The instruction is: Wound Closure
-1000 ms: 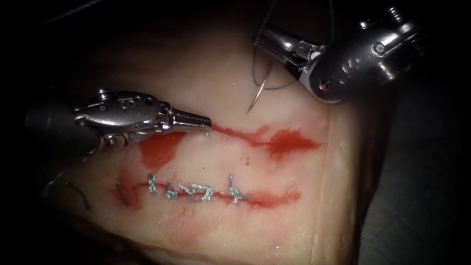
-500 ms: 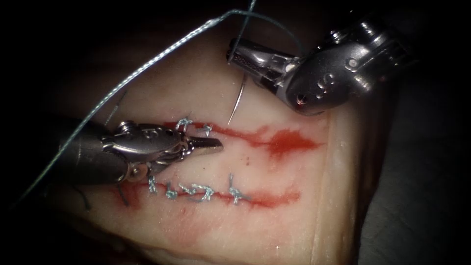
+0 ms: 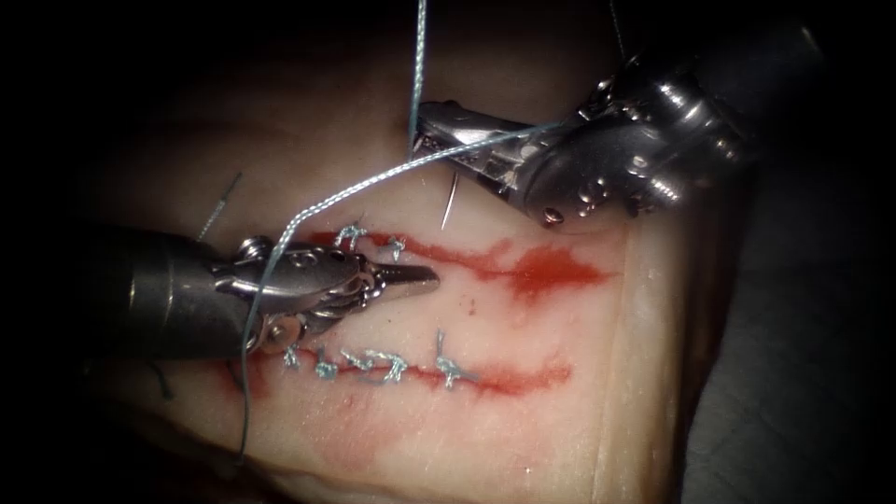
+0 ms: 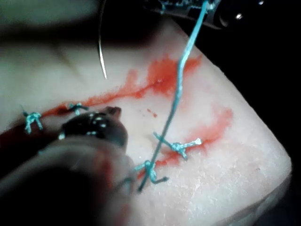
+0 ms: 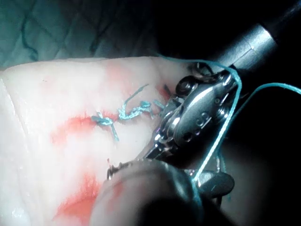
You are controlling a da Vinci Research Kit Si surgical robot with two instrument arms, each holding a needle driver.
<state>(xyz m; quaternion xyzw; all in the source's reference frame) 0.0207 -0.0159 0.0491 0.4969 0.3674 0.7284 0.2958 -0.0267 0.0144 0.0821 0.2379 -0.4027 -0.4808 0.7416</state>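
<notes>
Right gripper clamps the needle near its tail above the tissue, left gripper closed empty; draped thread risks snagging.

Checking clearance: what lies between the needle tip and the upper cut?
In the endoscope view, only bare tissue lies between the needle tip and the upper cut.

Teal quilted cloth behind, apparently drape.
</notes>
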